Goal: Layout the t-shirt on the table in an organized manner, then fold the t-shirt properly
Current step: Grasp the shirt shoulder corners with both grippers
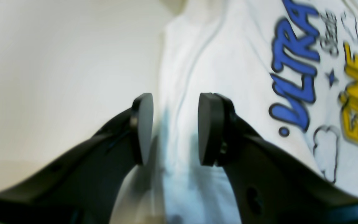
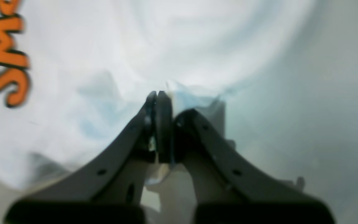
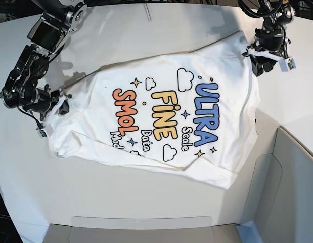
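Note:
The white t-shirt [image 3: 161,116] lies spread on the table [image 3: 121,202] with its blue, yellow and orange lettering facing up and some wrinkles along its edges. My right gripper [image 3: 61,107] is at the shirt's left edge. In the right wrist view this gripper [image 2: 160,93] is shut on a pinch of the shirt's fabric [image 2: 166,37]. My left gripper [image 3: 257,65] hovers at the shirt's far right corner. In the left wrist view it [image 1: 174,129] is open, its jaws straddling the shirt's edge [image 1: 228,62] next to the blue lettering.
Grey bin-like panels stand along the near edge [image 3: 141,230] and at the right [image 3: 293,187] of the table. Bare white tabletop [image 1: 57,62] surrounds the shirt, and its curved far edge runs behind both arms.

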You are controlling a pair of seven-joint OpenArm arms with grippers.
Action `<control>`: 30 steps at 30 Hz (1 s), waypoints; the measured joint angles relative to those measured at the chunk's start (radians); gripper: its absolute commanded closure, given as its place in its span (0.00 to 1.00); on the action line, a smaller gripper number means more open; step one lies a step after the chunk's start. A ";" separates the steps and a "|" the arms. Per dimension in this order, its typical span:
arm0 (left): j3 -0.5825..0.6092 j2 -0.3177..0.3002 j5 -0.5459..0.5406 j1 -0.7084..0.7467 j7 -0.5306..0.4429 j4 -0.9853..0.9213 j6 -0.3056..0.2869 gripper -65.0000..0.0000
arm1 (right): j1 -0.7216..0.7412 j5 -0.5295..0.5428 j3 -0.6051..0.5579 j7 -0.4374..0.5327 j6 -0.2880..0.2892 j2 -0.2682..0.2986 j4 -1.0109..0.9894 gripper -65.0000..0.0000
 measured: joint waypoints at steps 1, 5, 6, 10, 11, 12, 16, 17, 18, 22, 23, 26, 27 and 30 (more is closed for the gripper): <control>-0.034 0.022 -0.048 0.001 0.006 0.001 0.004 0.60 | 0.000 -0.002 0.001 0.007 0.000 0.002 0.001 1.00; -0.175 0.044 -0.291 -0.010 0.130 0.005 -0.010 0.55 | -0.017 -0.018 0.008 -0.005 0.002 0.008 0.000 1.00; -0.211 0.045 -0.333 -0.010 0.187 0.005 -0.005 0.55 | -0.018 -0.021 0.008 -0.006 0.002 0.006 0.000 1.00; -0.296 0.051 -0.382 -0.009 0.397 0.004 -0.004 0.55 | -0.011 -0.012 0.004 -0.002 0.000 0.007 0.000 1.00; -0.312 0.053 -0.385 -0.011 0.439 0.004 -0.005 0.55 | -0.012 -0.017 -0.010 -0.003 0.001 0.010 0.000 1.00; -0.323 0.055 -0.386 -0.016 0.467 0.002 -0.011 0.55 | -0.014 -0.024 -0.027 -0.003 0.002 0.014 0.000 1.00; -0.330 0.052 -0.387 -0.032 0.522 -0.042 -0.011 0.55 | -0.019 -0.019 -0.104 -0.002 0.000 0.026 0.000 1.00; -0.330 0.053 -0.384 -0.035 0.542 -0.047 -0.011 0.55 | -0.023 -0.014 -0.117 -0.002 0.001 0.023 0.000 1.00; -0.330 0.053 -0.385 -0.037 0.561 -0.047 -0.011 0.55 | -0.028 -0.008 -0.124 -0.002 0.001 0.019 0.000 1.00; -0.308 0.039 -0.343 -0.056 0.604 -0.047 -0.007 0.55 | -0.035 -0.016 -0.121 -0.003 0.001 0.022 0.000 1.00; -0.282 0.027 -0.299 -0.066 0.608 -0.047 -0.003 0.55 | -0.035 -0.016 -0.121 -0.002 0.001 0.021 0.000 1.00; -0.163 0.008 -0.146 -0.087 0.618 -0.047 -0.004 0.55 | -0.034 -0.016 -0.121 -0.003 0.001 0.021 0.000 1.00; -0.129 0.008 -0.110 -0.087 0.618 -0.047 -0.004 0.55 | -0.033 -0.016 -0.121 -0.002 0.001 0.021 0.000 1.00; -0.065 0.013 -0.074 -0.085 0.619 -0.044 -0.011 0.55 | -0.033 -0.016 -0.121 -0.003 0.001 0.024 0.000 1.00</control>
